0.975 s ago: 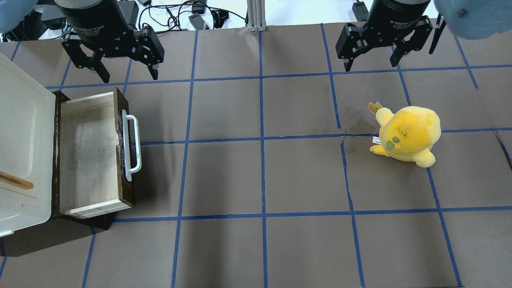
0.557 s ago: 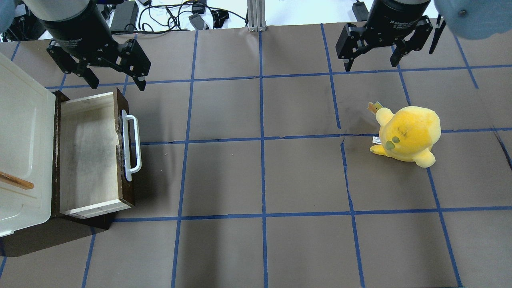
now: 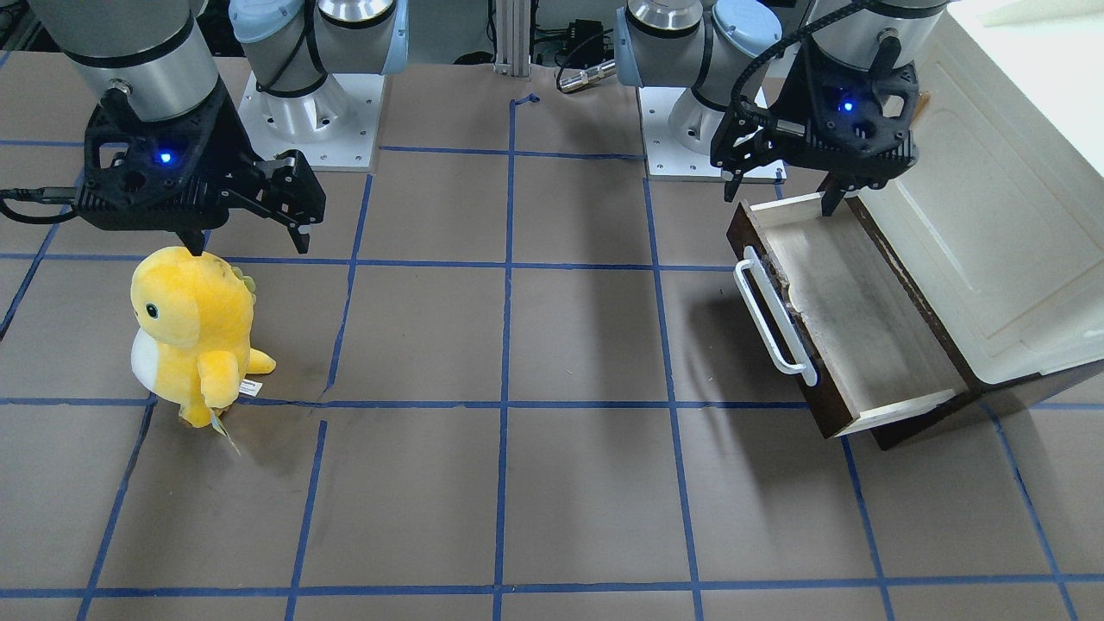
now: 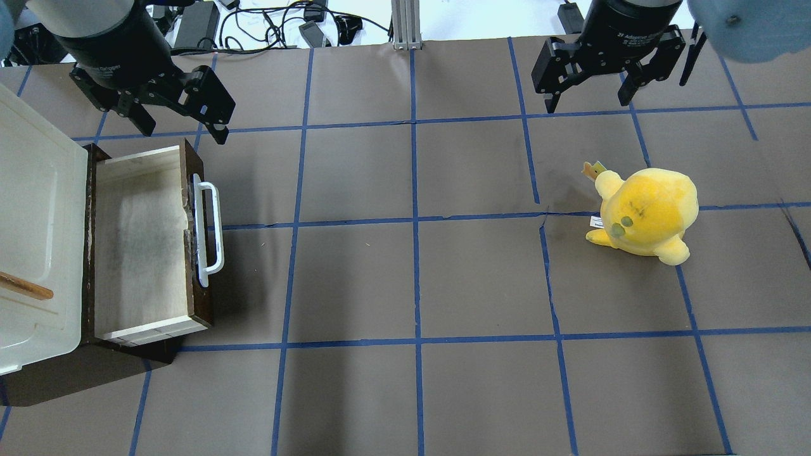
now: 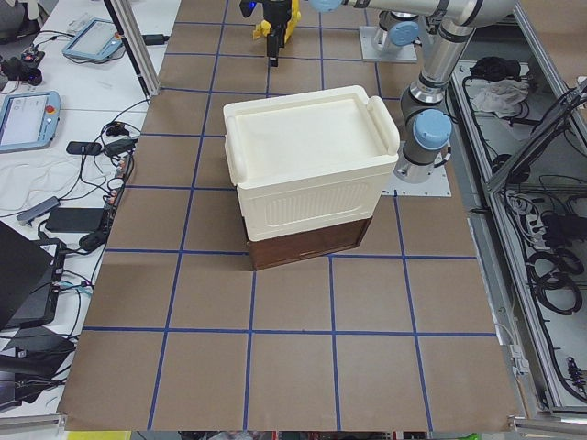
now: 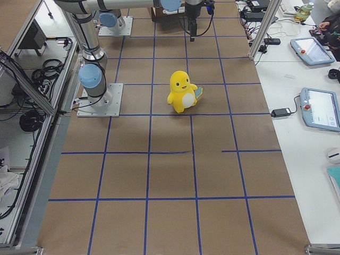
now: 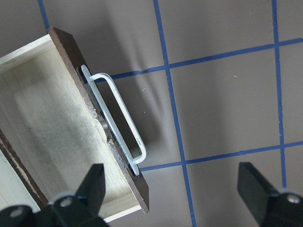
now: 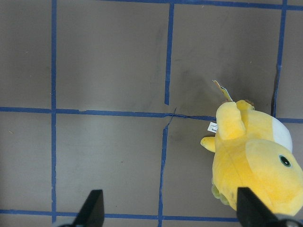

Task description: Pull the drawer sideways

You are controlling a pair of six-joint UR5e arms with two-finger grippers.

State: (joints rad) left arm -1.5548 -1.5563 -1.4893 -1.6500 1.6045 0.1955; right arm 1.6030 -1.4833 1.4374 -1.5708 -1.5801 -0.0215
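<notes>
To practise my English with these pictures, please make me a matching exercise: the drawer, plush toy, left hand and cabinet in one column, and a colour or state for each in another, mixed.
1 drawer
2 plush toy
3 left hand
4 cabinet

A cream-white
B pulled out, empty inside
C yellow
D open, holding nothing

Pairs: 1-B, 2-C, 3-D, 4-A.

In the overhead view, white lettering reading "2F Adaptive" stands on the right end effector's [image 4: 587, 105] black body at one o'clock; nothing else is legible.
</notes>
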